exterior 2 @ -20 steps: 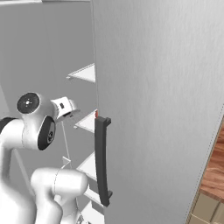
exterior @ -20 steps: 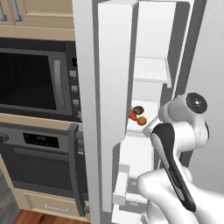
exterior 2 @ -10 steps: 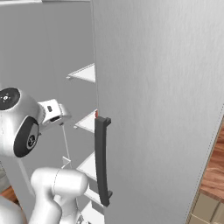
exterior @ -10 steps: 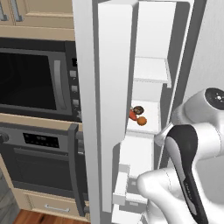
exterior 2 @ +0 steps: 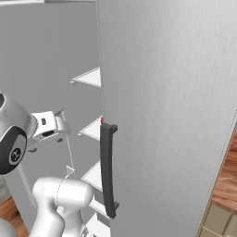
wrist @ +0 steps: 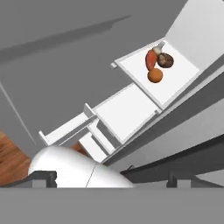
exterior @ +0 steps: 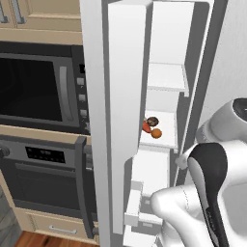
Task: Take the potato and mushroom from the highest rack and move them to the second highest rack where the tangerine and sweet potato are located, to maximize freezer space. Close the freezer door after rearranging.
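Note:
The freezer (exterior: pixel 166 58) stands open, its door (exterior: pixel 123 111) swung out to the left. On one white rack (wrist: pixel 175 83) lie the reddish sweet potato (wrist: pixel 151 59), a brown potato (wrist: pixel 165 60), the orange tangerine (wrist: pixel 155 75) and a small pale mushroom (wrist: pixel 159 47), all close together. From the left base view the sweet potato (exterior: pixel 145 127), potato (exterior: pixel 152 120) and tangerine (exterior: pixel 156 133) sit on the second rack from the top. My gripper (wrist: pixel 109 180) is open and holds nothing, well back from that rack. It hangs outside the freezer (exterior 2: pixel 61 126).
The top rack (exterior: pixel 166 77) shows bare white. A closed grey door with a black handle (exterior 2: pixel 107 171) stands right of the opening. Black wall ovens (exterior: pixel 41 87) sit left of the freezer door, whose lower inner face carries white bins (exterior: pixel 137 207).
My arm has pulled back from the freezer, moving right in the left base view and left in the right base view. The gripper stayed open. The food has not moved.

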Tool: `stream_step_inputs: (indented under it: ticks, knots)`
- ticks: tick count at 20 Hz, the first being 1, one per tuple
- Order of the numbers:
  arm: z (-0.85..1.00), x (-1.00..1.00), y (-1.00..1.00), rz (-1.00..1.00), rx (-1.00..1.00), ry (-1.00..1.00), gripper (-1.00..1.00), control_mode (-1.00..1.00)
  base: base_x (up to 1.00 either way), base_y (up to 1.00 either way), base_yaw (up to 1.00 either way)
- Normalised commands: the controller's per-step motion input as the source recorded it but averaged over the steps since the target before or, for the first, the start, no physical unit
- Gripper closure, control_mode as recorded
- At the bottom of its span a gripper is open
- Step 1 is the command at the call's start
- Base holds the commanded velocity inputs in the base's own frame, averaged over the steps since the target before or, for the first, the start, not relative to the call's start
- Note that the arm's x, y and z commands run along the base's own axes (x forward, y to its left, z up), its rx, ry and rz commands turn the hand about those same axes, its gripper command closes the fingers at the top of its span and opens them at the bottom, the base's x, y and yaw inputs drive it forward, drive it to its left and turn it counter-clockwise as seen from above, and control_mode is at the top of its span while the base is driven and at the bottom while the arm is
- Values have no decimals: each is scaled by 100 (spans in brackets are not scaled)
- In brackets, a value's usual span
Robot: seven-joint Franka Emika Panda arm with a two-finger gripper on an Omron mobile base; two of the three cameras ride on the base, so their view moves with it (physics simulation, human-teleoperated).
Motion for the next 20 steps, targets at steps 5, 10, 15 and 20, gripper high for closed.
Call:
stream_step_inputs:
  ticks: [5,10,15,20]
  knots:
    - [-8,-14,-7,0,6,4,-100,100,-31,-6,0]
    - [0,0,0,0,0,0,-100,100,-97,-10,-7]
    - [0,0,0,0,0,0,-100,100,-77,24,-14]
    - [0,0,0,0,0,0,-100,100,-64,56,-23]
